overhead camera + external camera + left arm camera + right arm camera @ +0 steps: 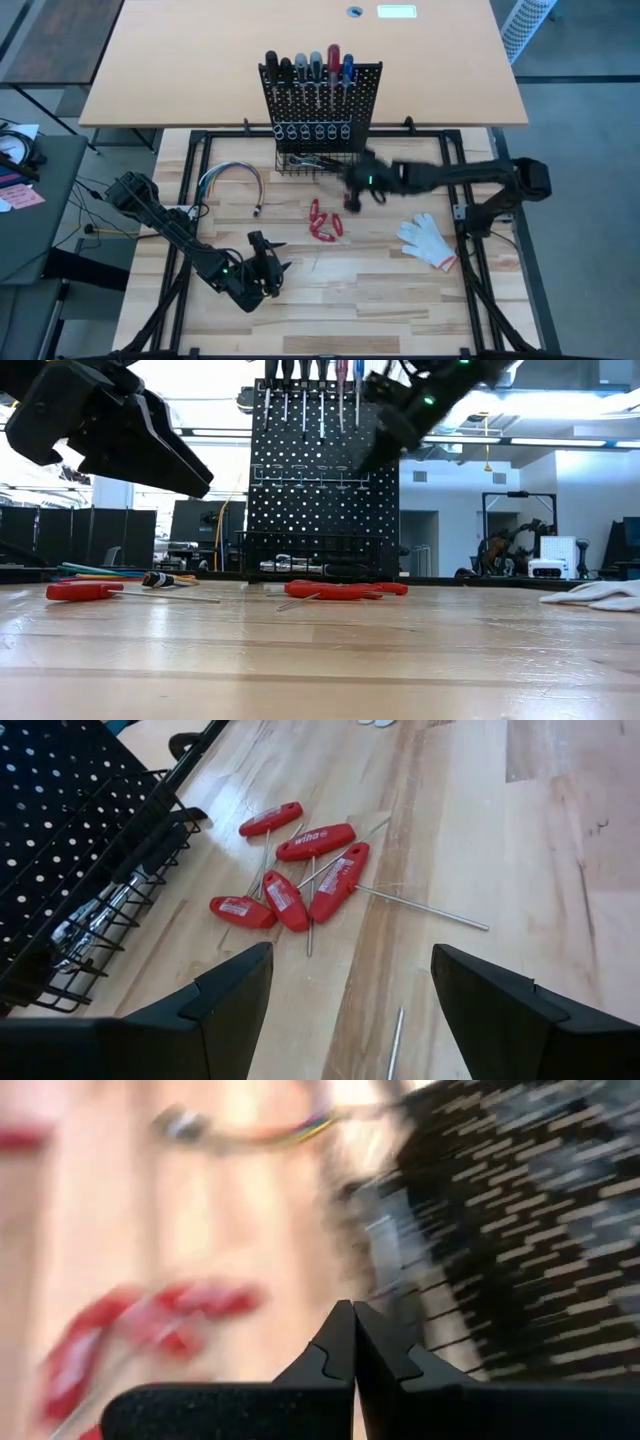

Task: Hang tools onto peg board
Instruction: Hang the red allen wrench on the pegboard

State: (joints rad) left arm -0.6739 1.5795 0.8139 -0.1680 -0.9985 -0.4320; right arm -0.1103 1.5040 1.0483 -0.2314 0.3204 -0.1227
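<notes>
- The small upright black perforated metal peg board (322, 105) is standing at the far middle of the light wooden slatted surface (330, 310), with a black wire basket (305, 162) at its foot and a row of silver ring holders (312, 131) across its face.
- Six screwdrivers with black, grey, red and blue handles (308, 66) are sitting along the top of the peg board.
- A cluster of red T-handled drivers with thin steel shafts (295, 885) is lying loose on the surface, just in front of the basket; this appears to be the work left to hang.
- The left pincer (350, 995) is hovering above the near part of the surface with its fingers spread wide and empty, facing the red cluster.
- The right pincer (353, 1342) is moving near the basket's right end, fingers pressed together on nothing.
- Recommended procedure: select the outermost red driver in the cluster, since the shafts are crossing one another and a grip in the middle would likely drag neighbours along.
- Close across the handle's narrow width, lift straight up, then turn the shaft to point downward before approaching a free ring.
- A bundle of multicoloured wires (232, 177) and a white glove (430, 241) are lying aside; neither needs to be moved.
</notes>
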